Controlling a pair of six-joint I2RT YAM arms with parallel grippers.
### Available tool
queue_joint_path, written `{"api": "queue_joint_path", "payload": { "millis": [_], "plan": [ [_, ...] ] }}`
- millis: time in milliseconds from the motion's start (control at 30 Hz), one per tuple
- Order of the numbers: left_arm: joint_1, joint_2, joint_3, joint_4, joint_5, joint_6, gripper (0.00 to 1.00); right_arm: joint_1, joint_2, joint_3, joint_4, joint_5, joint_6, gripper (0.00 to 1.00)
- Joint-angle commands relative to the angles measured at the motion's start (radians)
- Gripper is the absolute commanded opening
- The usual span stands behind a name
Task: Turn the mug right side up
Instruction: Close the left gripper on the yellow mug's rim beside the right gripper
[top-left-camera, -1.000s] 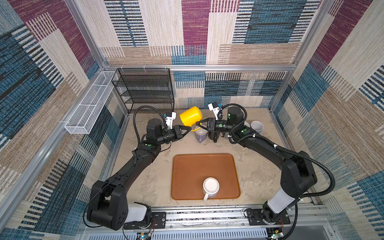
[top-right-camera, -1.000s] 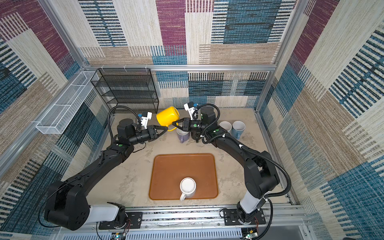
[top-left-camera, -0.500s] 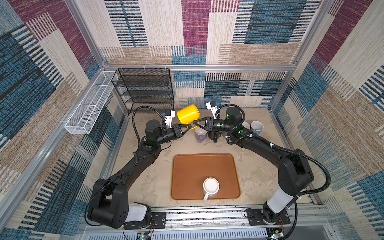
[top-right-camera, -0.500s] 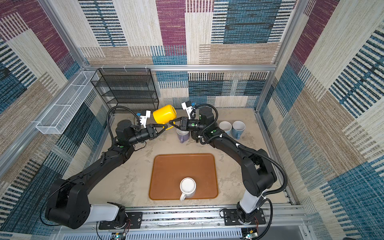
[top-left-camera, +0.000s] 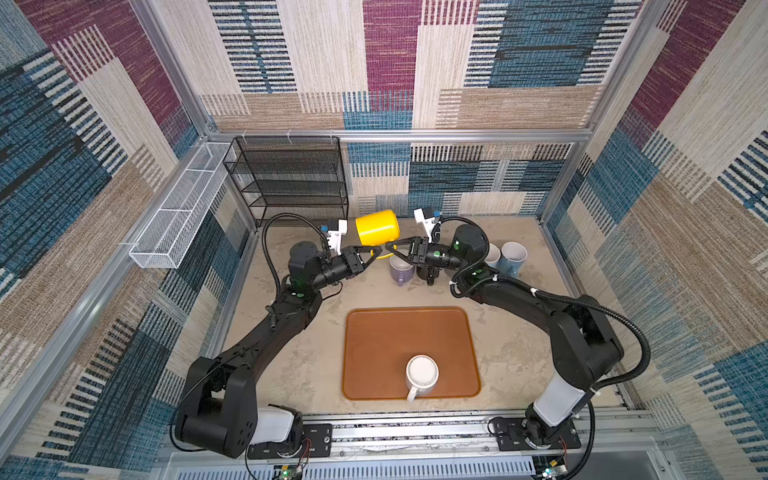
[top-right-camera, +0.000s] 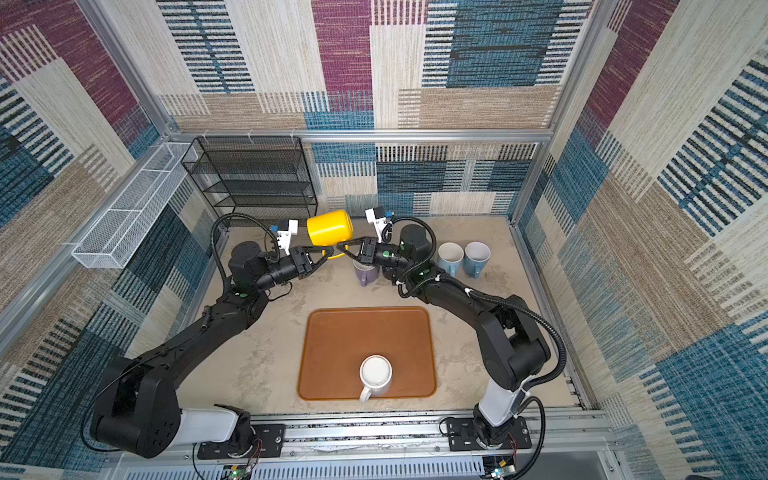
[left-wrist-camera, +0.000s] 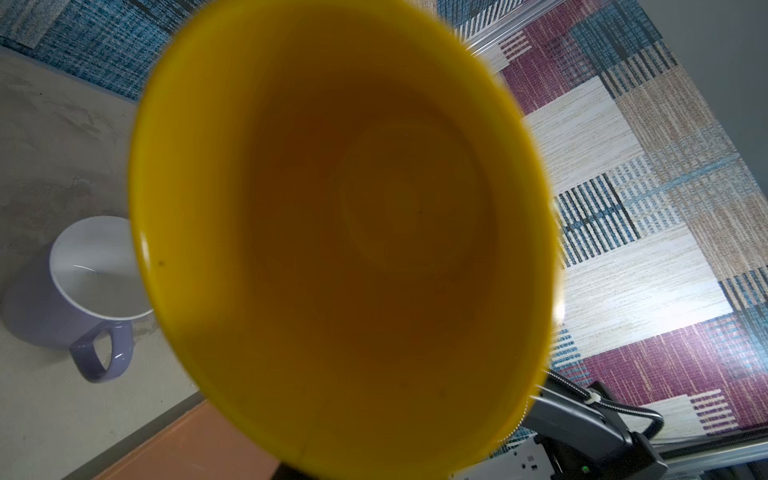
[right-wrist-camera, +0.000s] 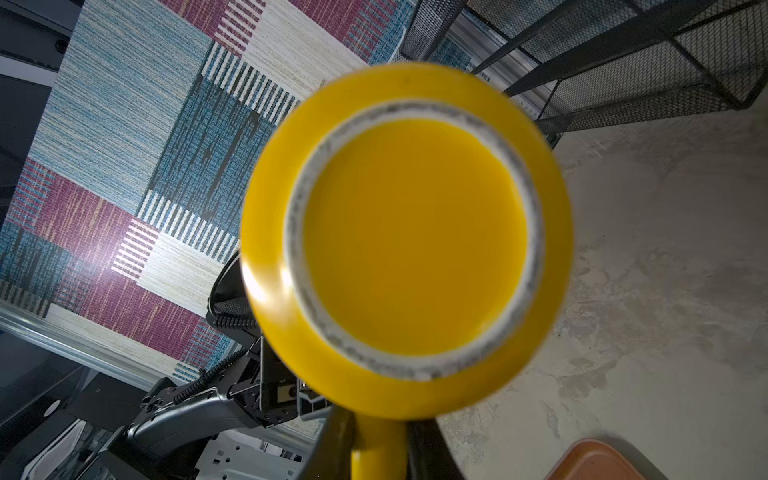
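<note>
The yellow mug (top-left-camera: 377, 226) (top-right-camera: 329, 227) hangs in the air on its side, near the back of the table, between my two grippers. Its handle (right-wrist-camera: 376, 453) points down. My right gripper (top-left-camera: 390, 247) (top-right-camera: 341, 247) (right-wrist-camera: 378, 428) is shut on that handle, and the right wrist view faces the mug's base (right-wrist-camera: 411, 237). My left gripper (top-left-camera: 376, 251) (top-right-camera: 330, 250) meets the mug from the other side, its fingers drawn together on the handle by the rim. The left wrist view looks straight into the mug's empty inside (left-wrist-camera: 332, 228), which hides the jaws.
A purple mug (top-left-camera: 401, 268) (left-wrist-camera: 83, 291) stands upright just below the held mug. Two blue mugs (top-left-camera: 492, 255) (top-left-camera: 513, 257) stand behind my right arm. On the brown tray (top-left-camera: 374, 332) sits a white mug (top-left-camera: 422, 371). At the back left are a black wire rack (top-left-camera: 291, 178) and a white wire basket (top-left-camera: 183, 208).
The yellow mug has stayed nearly in place with both grippers. My left fingers have narrowed onto its handle. The right grip on the handle is unchanged.
</note>
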Motion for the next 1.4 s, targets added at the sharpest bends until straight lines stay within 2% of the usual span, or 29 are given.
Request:
{"api": "queue_joint_path", "payload": {
  "millis": [0, 133, 333, 467, 733, 933, 1233, 1367],
  "plan": [
    [-0.003, -0.01, -0.002, 0.168, 0.02, -0.012, 0.18, 0.015, 0.007, -0.01, 0.075, -0.087, 0.044, 0.0],
    [-0.004, -0.011, -0.008, 0.192, 0.02, -0.018, 0.17, 0.02, 0.014, -0.025, 0.127, -0.101, 0.089, 0.0],
    [-0.004, -0.006, -0.008, 0.197, 0.023, -0.025, 0.12, 0.024, 0.024, -0.027, 0.123, -0.104, 0.094, 0.0],
    [-0.004, 0.002, 0.002, 0.181, 0.035, -0.027, 0.0, 0.024, 0.028, -0.024, 0.107, -0.103, 0.084, 0.0],
    [-0.003, 0.008, 0.008, 0.132, 0.036, -0.008, 0.0, 0.024, 0.022, -0.005, 0.043, -0.096, 0.033, 0.0],
    [-0.004, -0.017, 0.03, -0.027, 0.001, 0.063, 0.0, 0.023, -0.003, 0.004, -0.045, -0.063, -0.037, 0.0],
    [-0.003, -0.072, 0.077, -0.255, -0.052, 0.179, 0.0, 0.015, -0.026, 0.004, -0.126, -0.03, -0.104, 0.32],
    [-0.004, -0.081, 0.108, -0.347, -0.073, 0.23, 0.0, 0.013, -0.049, 0.008, -0.199, 0.001, -0.158, 0.38]
  ]
}}
